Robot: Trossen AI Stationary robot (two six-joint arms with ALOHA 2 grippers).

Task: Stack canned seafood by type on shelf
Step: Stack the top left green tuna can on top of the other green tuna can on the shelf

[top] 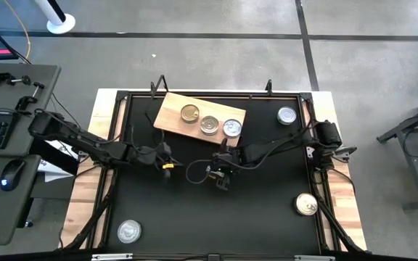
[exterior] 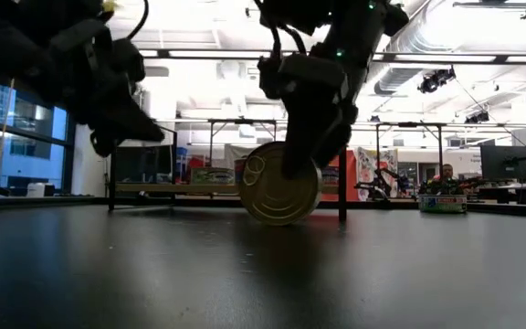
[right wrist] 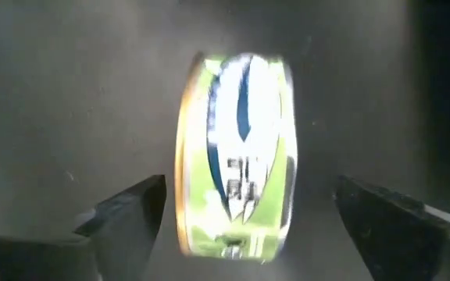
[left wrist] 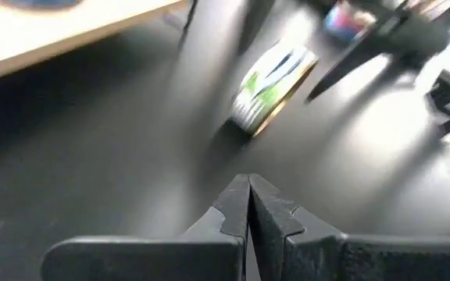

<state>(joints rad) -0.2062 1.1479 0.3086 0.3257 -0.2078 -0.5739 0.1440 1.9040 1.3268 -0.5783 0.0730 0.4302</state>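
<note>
A green-labelled can (right wrist: 237, 156) with a gold top (exterior: 279, 195) stands on its rim on the black table, near the middle. My right gripper (top: 220, 174) is above it, open and pointing steeply down. Its fingers (right wrist: 131, 207) stand wide on either side of the can and do not touch it. My left gripper (top: 167, 161) hovers shut to the can's left, and its wrist view shows the can (left wrist: 276, 82). The wooden shelf (top: 167, 116) lies at the far middle. A gold can (top: 189, 113) and two silver cans (top: 210, 125) (top: 231, 128) stand on it in a row.
Three more cans lie flat on the table: a silver one (top: 287, 115) at the far right, a gold one (top: 307, 204) at the near right, and a silver one (top: 129, 232) at the near left. A black frame (top: 125, 96) rims the table.
</note>
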